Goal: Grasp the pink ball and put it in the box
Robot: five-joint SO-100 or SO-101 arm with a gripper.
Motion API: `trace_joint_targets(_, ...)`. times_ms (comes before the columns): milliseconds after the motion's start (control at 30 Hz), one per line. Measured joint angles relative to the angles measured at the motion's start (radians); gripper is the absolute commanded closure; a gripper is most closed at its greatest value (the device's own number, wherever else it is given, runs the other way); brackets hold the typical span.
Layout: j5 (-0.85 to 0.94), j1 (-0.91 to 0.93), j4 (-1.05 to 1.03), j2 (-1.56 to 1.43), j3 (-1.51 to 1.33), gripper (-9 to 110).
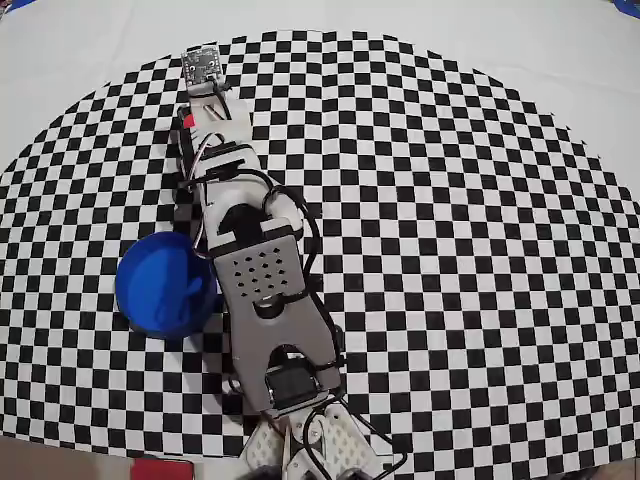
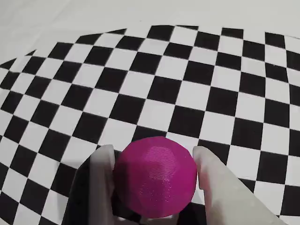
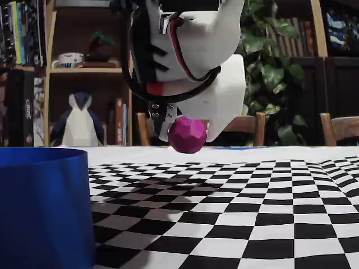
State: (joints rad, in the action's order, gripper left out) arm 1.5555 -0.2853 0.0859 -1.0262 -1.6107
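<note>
The pink ball (image 2: pixel 154 176) sits between the two pale fingers (image 2: pixel 104 178) of my gripper (image 2: pixel 153 154), which is shut on it. In the fixed view the pink ball (image 3: pixel 187 134) hangs under the gripper (image 3: pixel 188 130), low over the far part of the checkered cloth; I cannot tell whether it touches. In the overhead view the arm hides the ball, and the gripper (image 1: pixel 208 98) is at the far end of the cloth. The box (image 1: pixel 165 283), round and bright blue, stands left of the arm's middle, well back from the gripper. In the fixed view the box (image 3: pixel 42 207) fills the near left corner.
The black-and-white checkered cloth (image 1: pixel 450 250) covers the table, with white surface (image 1: pixel 450 30) beyond its far edge. The arm's base (image 1: pixel 300 440) is at the bottom of the overhead view. Chairs (image 3: pixel 336 129), shelves and a plant stand behind the table.
</note>
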Motion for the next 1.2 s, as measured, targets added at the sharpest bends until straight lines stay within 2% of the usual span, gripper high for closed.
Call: trace_joint_targets(1200,0.000,0.040,0.000,-0.466,-0.403,101)
